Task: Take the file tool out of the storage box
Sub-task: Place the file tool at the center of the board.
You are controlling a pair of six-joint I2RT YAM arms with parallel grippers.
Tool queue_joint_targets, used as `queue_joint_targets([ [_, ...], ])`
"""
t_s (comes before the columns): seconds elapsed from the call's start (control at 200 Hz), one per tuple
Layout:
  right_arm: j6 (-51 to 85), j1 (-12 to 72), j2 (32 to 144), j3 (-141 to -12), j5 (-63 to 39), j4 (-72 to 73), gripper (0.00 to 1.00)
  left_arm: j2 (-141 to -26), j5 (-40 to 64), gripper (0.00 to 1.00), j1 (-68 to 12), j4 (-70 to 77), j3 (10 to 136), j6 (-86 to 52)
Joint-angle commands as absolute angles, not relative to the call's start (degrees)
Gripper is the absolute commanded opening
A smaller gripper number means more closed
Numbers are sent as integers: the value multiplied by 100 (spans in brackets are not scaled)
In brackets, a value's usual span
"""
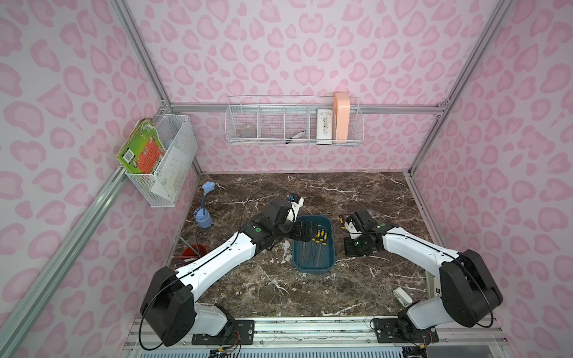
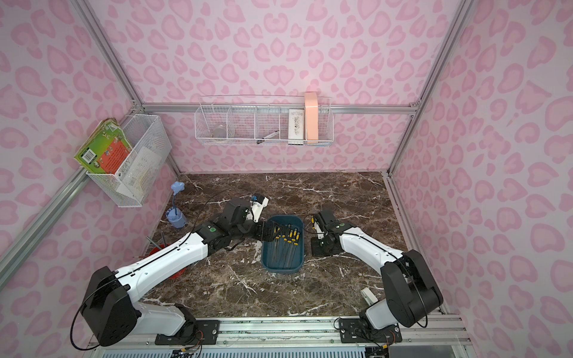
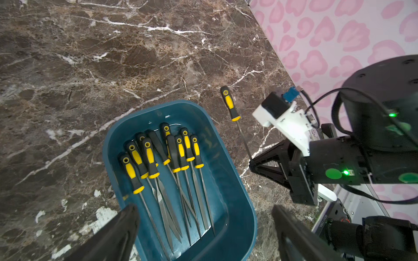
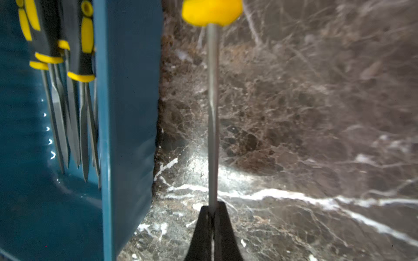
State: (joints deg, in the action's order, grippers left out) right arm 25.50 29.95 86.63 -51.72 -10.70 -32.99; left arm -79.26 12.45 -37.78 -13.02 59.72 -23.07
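Right wrist view: my right pincer (image 4: pixel 213 210) clamped on the file tool (image 4: pixel 212 113) shaft, long axis straight ahead of tips, handle at far end. Storage box (image 4: pixel 129 113) just beside, left-arm side; file outside it. Left pincer (image 3: pixel 203 206) wide, over box.

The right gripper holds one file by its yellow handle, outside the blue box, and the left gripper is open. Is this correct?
Not the handle: the right gripper pinches the file by the end of its metal blade, as the right wrist view shows. The rest is right.
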Motion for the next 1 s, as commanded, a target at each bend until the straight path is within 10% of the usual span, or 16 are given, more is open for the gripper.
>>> queue_joint_targets([
  [0.0, 2386, 2984, 9042, -5375, -1522, -3777, 0, -7907, 1298, 96, -3771, -1566, 6004, -2118],
  [0.995, 3095, 3076, 9693, -5465, -1911, -3797, 0, -7624, 1783, 94, -3779, -1718, 5898, -2076],
])
